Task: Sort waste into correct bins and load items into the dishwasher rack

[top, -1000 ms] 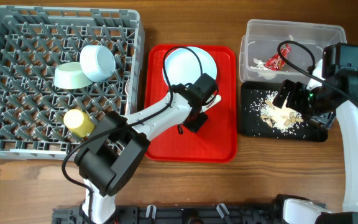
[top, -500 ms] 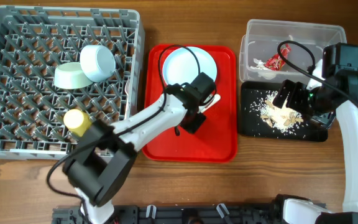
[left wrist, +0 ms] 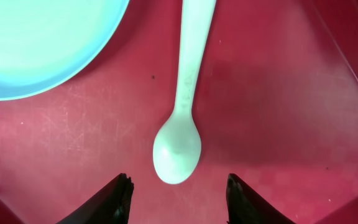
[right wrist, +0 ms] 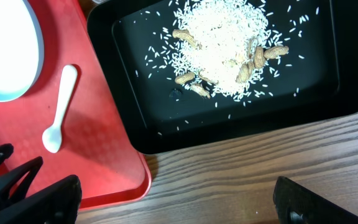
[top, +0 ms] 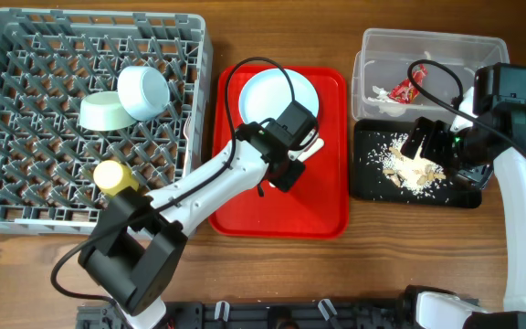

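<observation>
One grey rack [top: 35, 82]; in it two bowls, a green bowl [top: 106, 112] and a blue bowl [top: 144, 91], and one yellow cup [top: 112, 175]. One red tray [top: 313, 201], one plate [top: 277, 96], one spoon [left wrist: 180, 124]. Two bins: a clear tub [top: 432, 37] and a black tray [top: 368, 183]. One red wrapper [top: 400, 90].

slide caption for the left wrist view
Open left fingers poised at the bowl end of a white spoon on the red tray, plate alongside.
</observation>
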